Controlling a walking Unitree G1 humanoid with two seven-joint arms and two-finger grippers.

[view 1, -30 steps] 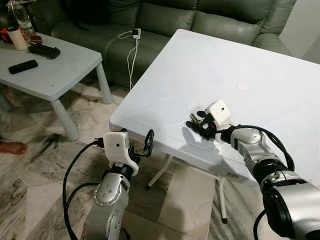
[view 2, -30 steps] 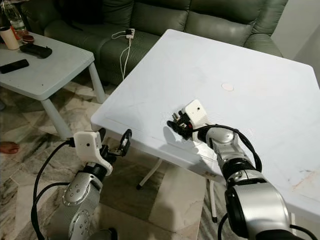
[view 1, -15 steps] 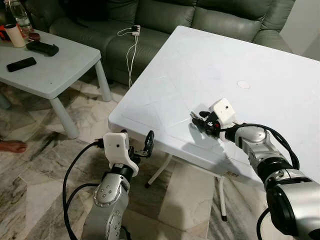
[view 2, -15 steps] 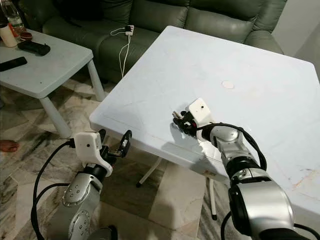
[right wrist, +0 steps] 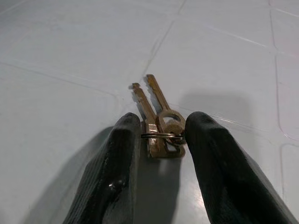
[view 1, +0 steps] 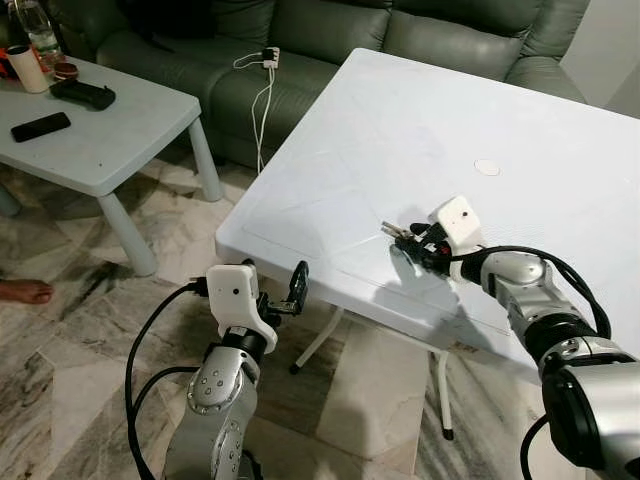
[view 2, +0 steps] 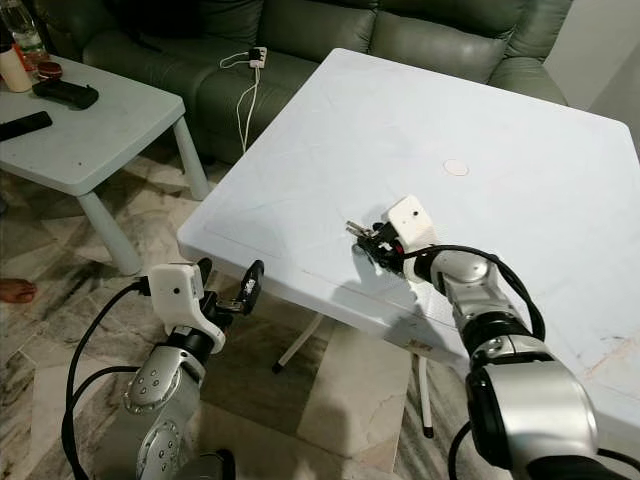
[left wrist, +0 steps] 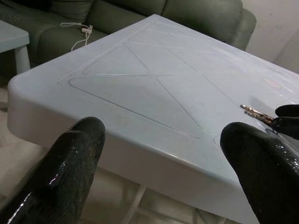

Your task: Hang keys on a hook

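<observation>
Brass keys (right wrist: 158, 120) pinched, right gripper (right wrist: 156, 140) low over table (view 1: 400, 130)

Two brass keys (right wrist: 156, 114), two tables (view 1: 420, 130), one sofa (view 1: 300, 40).

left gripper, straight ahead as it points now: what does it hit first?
Likely the near edge of the white table. The left gripper sits open just off that corner, about level with the rim, so it may slide over the top towards the keys in the right gripper. Depth is unclear.
</observation>
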